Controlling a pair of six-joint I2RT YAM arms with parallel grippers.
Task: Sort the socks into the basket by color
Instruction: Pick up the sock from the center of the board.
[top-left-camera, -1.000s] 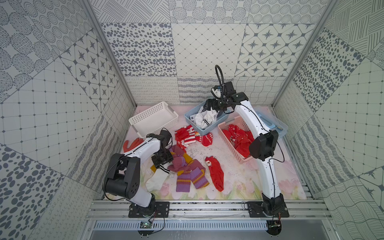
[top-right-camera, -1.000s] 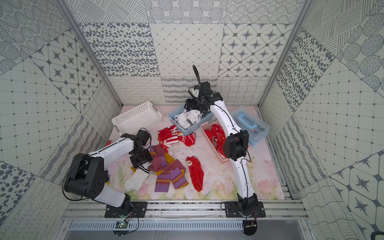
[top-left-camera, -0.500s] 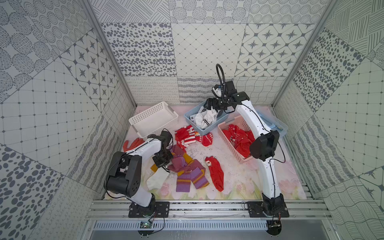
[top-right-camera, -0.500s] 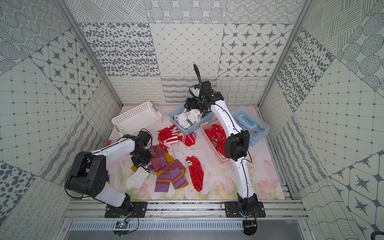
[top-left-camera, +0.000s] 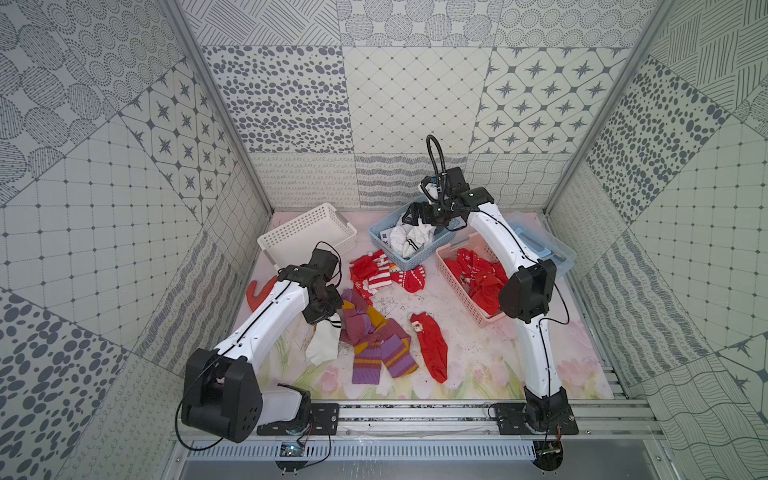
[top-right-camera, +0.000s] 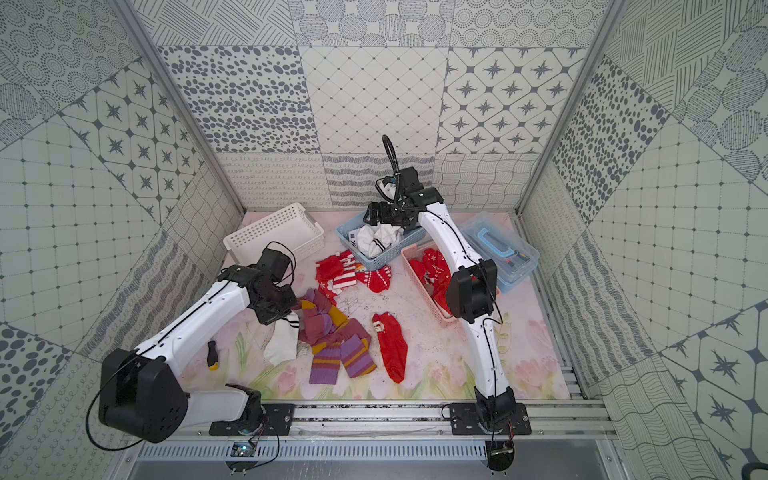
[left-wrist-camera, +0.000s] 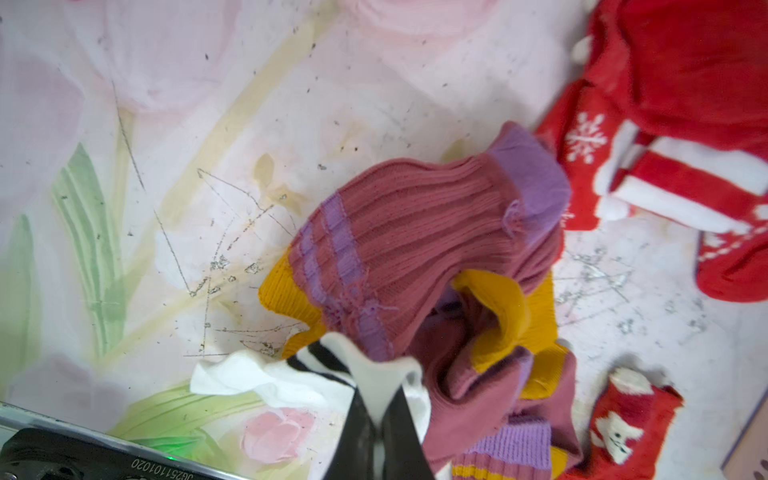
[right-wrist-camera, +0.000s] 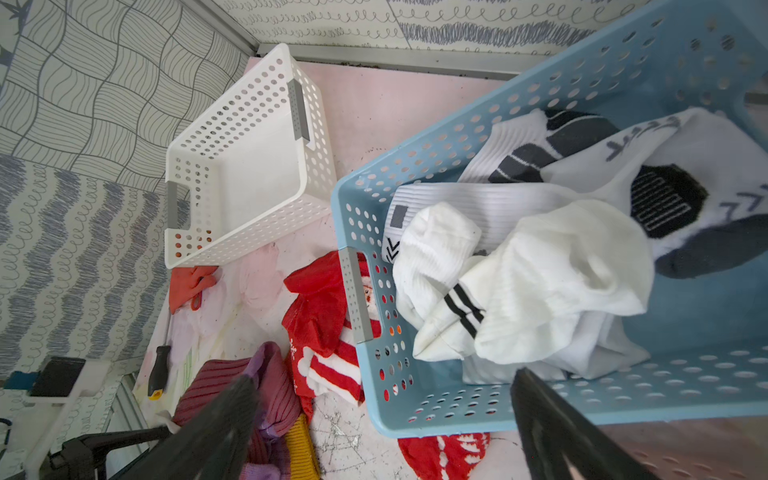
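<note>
My left gripper (left-wrist-camera: 376, 415) is shut on the striped cuff of a white sock (left-wrist-camera: 291, 384) and is lifting it off the mat (top-left-camera: 328, 309). The rest of that sock (top-left-camera: 323, 345) hangs down, beside a heap of purple-mauve and mustard socks (top-left-camera: 374, 336). Red socks lie loose: a bunch (top-left-camera: 374, 272) by the blue basket (top-left-camera: 411, 262) and a single one (top-left-camera: 432, 349) nearer the front. My right gripper (right-wrist-camera: 384, 378) hangs open and empty above the blue basket (right-wrist-camera: 436, 415), which holds white socks (right-wrist-camera: 540, 282). The pink basket (top-left-camera: 457, 286) holds red socks.
An empty white basket (top-left-camera: 307, 232) stands at the back left. An orange glove (top-left-camera: 259, 291) lies by the left wall and a screwdriver (top-right-camera: 212, 355) by the left arm. A clear lidded box (top-right-camera: 498, 249) sits at the back right.
My left gripper has closed on the white sock's cuff and lifted it off the mat. The right arm has barely moved and stays open over the blue basket.
</note>
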